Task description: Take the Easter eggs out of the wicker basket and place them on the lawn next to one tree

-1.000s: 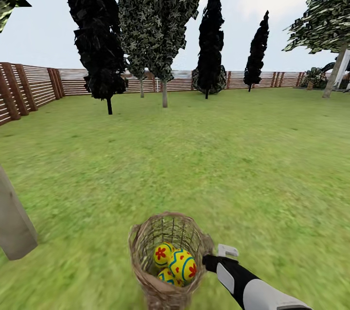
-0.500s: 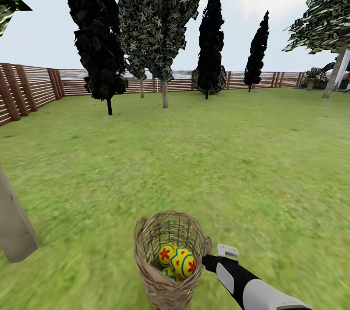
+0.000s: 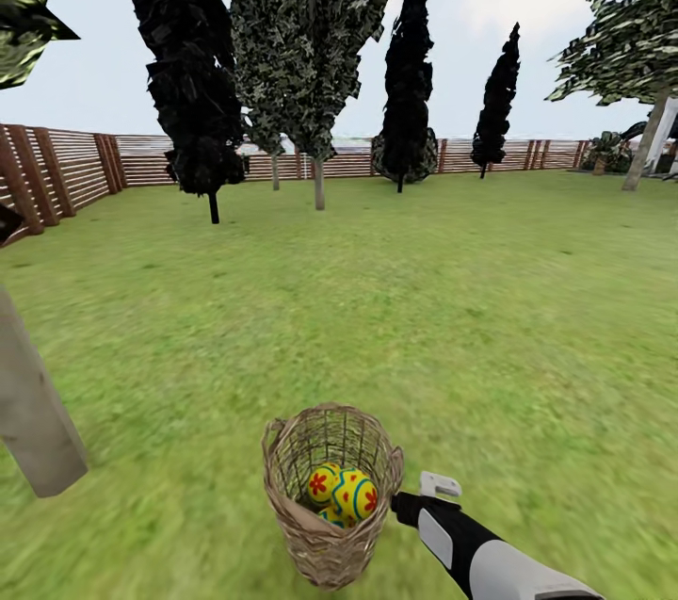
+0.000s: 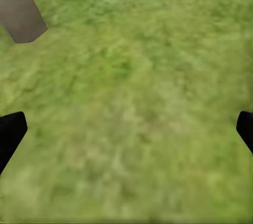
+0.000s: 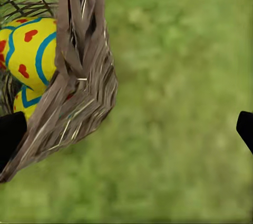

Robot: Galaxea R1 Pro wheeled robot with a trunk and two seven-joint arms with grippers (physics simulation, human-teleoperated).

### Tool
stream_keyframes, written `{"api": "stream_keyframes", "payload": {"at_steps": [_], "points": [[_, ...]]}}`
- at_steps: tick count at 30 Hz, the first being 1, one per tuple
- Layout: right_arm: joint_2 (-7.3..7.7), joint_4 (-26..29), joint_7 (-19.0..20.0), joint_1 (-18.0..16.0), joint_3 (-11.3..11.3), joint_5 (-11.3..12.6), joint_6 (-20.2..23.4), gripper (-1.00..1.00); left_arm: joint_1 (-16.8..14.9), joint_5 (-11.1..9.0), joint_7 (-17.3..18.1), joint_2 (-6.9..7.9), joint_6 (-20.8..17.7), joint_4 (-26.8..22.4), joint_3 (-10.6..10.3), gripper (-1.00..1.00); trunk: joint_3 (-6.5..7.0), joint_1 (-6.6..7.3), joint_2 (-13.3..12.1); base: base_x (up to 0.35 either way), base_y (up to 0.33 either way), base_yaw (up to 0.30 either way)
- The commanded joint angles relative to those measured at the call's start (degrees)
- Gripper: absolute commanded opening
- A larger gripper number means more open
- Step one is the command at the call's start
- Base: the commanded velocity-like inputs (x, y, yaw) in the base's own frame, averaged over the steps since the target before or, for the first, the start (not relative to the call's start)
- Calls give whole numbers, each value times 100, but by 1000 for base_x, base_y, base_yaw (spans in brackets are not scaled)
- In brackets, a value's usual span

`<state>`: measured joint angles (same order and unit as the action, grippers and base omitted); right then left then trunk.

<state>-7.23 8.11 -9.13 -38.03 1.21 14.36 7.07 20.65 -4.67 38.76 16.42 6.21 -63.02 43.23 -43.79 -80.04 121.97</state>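
Eggs: your three bright yellow Easter eggs [image 3: 341, 494] with red flowers and blue bands lie bunched in the bottom of the basket.
Tree trunk: a pale grey-tan bare trunk [image 3: 33, 412] stands at your far left, well apart from the basket.
Left gripper [image 4: 126, 129]: your black fingertips [image 4: 10, 132] are spread wide over bare short green lawn [image 3: 452, 317].
Basket: the round brown open-weave wicker basket [image 3: 330, 543] stands upright on the grass in front of you.
Right gripper [image 5: 126, 129]: your fingers are spread wide, one fingertip [image 5: 10, 132] at the basket's braided wall; contact unclear.
Fence: brown horizontal wooden slats [image 3: 66, 169] close the far edge.
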Motion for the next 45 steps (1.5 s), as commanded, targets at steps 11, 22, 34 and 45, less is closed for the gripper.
{"api": "stream_keyframes", "payload": {"at_steps": [11,22,34,45], "points": [[-42,15,-18,-3,20,25,30,100,1,-25,-106,-74,3,9,-10,100,233,243,-440,-1,0,-93],[-42,12,-18,0,20,26,26,100,5,-30,-96,-78,16,35,-8,100,264,265,-480,0,0,-36],[-42,11,-18,-1,20,27,27,100,3,-28,-97,-78,20,36,-8,100,337,265,-480,-138,-104,-182],[-50,10,-18,2,20,26,28,100,4,-25,-102,-78,20,36,-8,100,378,265,-480,-230,-190,-111]]}}
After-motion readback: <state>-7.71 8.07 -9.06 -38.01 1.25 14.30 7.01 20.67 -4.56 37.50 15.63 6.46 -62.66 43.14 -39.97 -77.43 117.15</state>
